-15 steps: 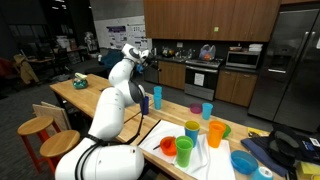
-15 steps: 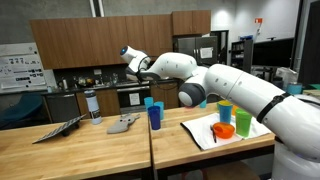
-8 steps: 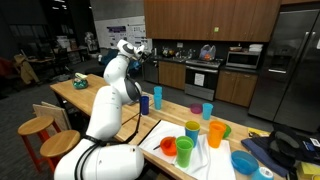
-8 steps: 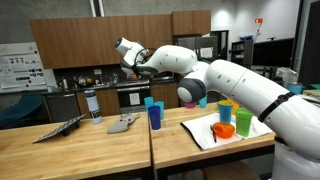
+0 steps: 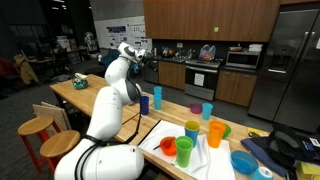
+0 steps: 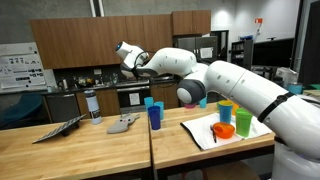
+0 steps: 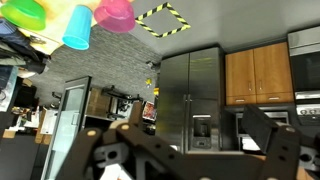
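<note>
In the wrist view we see the gripper (image 7: 190,135) with its jaws wide apart, holding nothing. In an exterior view it hangs high above the table (image 6: 100,150). Rightward and well below, the dark blue cup (image 6: 155,117) stands upright.

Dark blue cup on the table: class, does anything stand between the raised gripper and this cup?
Nothing visible does. The open gripper hangs high over the table, with only air between it and the dark blue cup. The light blue cup stands close behind that cup, out of the way.
</note>
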`<action>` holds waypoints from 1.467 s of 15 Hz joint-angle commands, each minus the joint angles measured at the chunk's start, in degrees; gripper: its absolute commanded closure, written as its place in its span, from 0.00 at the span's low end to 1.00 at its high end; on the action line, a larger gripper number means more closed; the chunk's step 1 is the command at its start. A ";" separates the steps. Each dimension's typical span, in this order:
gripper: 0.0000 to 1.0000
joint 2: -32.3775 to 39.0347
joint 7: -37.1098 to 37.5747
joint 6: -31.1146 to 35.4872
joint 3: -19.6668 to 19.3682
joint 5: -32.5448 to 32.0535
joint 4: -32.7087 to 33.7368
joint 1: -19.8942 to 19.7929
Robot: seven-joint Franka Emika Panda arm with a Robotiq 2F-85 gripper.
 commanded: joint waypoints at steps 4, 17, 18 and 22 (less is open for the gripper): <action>0.00 -0.43 4.93 -1.72 1.02 0.22 -0.05 1.55; 0.00 -3.65 0.49 -3.63 2.87 1.94 0.59 1.84; 0.00 -4.42 -0.55 -3.75 2.83 1.89 0.68 1.62; 0.00 -7.29 -4.30 -7.24 2.53 1.29 0.92 2.55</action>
